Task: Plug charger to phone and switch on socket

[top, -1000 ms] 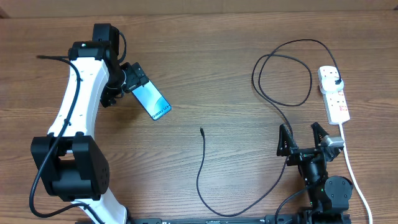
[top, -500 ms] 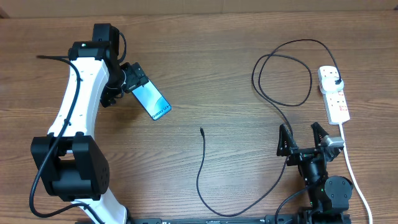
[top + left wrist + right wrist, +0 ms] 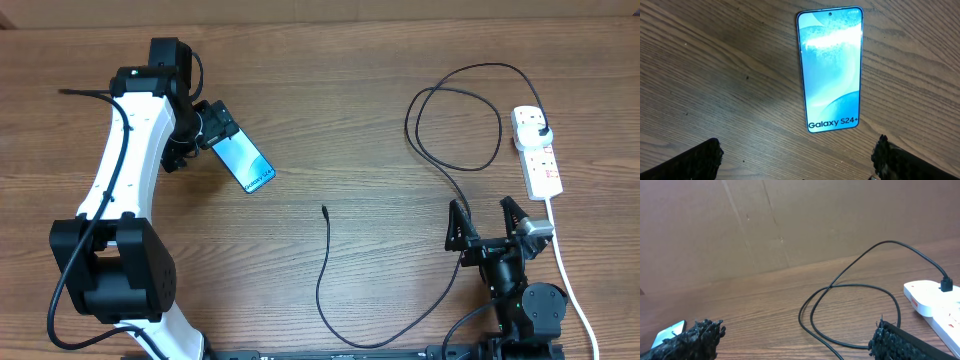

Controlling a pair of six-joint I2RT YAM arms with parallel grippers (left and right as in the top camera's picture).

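Observation:
The phone lies flat on the wooden table with its light-blue screen up; the left wrist view shows it whole. My left gripper is open and empty just behind the phone's top end. The charger cable has its free connector tip on the table at centre. It loops right to its black plug, which sits in the white socket strip. My right gripper is open and empty at the front right, with the cable passing beside its left finger.
The strip's thick white cord runs toward the front edge past my right arm. A brown cardboard wall stands along the back of the table. The strip and plug also show in the right wrist view.

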